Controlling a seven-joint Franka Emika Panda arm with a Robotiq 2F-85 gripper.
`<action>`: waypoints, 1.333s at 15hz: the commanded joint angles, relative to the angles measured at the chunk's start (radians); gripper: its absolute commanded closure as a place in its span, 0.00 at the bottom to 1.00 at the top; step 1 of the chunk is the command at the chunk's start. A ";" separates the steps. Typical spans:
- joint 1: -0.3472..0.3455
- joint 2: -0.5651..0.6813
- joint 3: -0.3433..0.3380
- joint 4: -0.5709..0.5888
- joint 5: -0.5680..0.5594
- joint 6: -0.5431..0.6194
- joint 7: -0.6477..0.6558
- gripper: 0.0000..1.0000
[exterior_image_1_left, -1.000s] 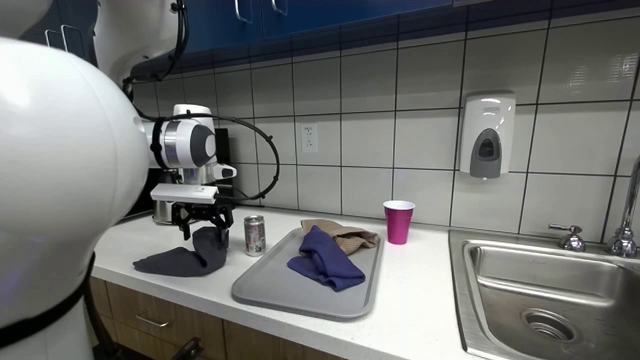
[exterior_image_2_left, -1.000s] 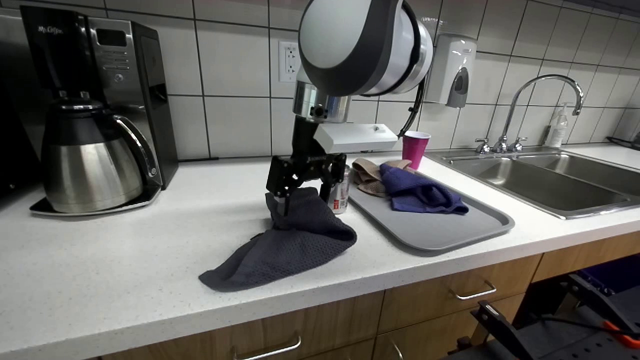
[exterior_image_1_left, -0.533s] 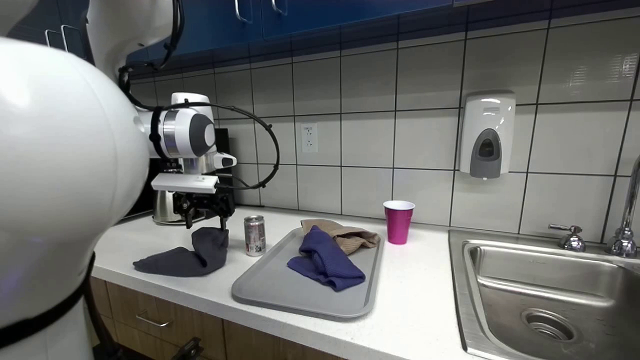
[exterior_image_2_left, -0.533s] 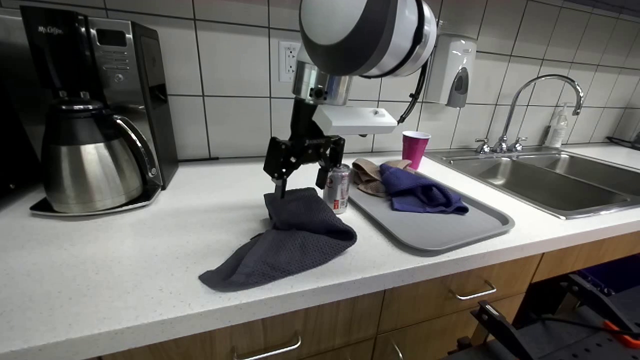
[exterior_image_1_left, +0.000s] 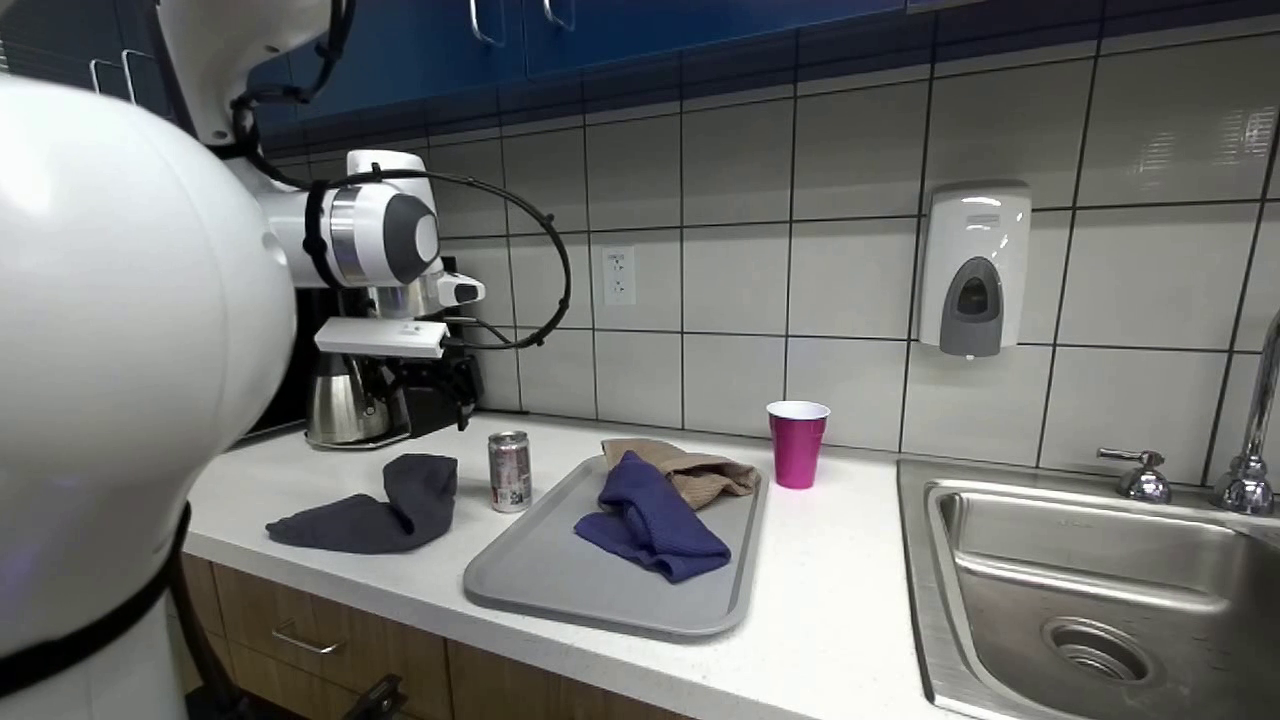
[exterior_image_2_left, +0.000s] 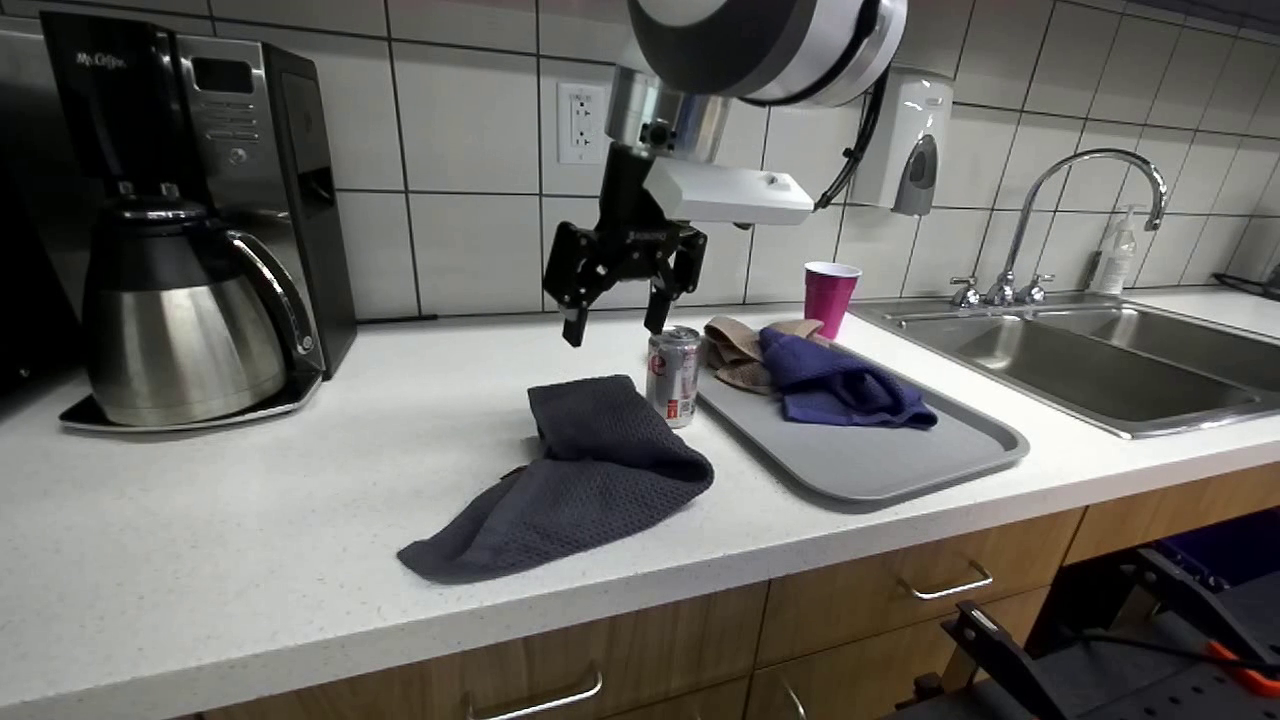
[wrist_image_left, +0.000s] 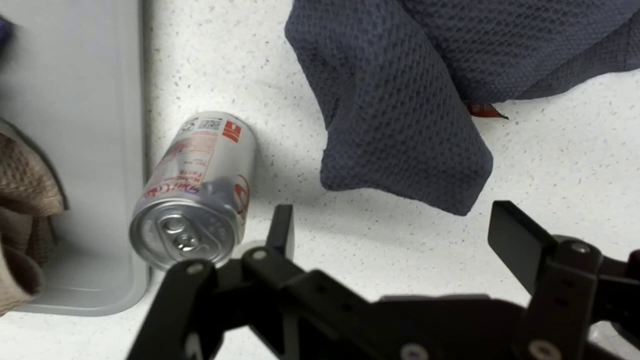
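Your gripper (exterior_image_2_left: 614, 334) hovers empty, jaws apart, apparently a positioning step; grasping would call for lowering. The dark waffle-weave towel (exterior_image_2_left: 600, 500) lies on the table (exterior_image_2_left: 200, 530), left of the Diet Coke can (exterior_image_2_left: 675, 378).

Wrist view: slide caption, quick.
Open, empty tool above a white counter, near a dark towel, with a silver can standing beside a gray tray.

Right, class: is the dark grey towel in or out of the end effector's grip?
Out: in an exterior view, counter shows between the open end effector and the dark grey towel.
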 joint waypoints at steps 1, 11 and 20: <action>-0.019 -0.095 -0.005 -0.069 0.013 0.012 0.010 0.00; -0.071 -0.272 -0.050 -0.195 0.030 0.005 0.011 0.00; -0.117 -0.407 -0.132 -0.311 0.041 0.006 -0.062 0.00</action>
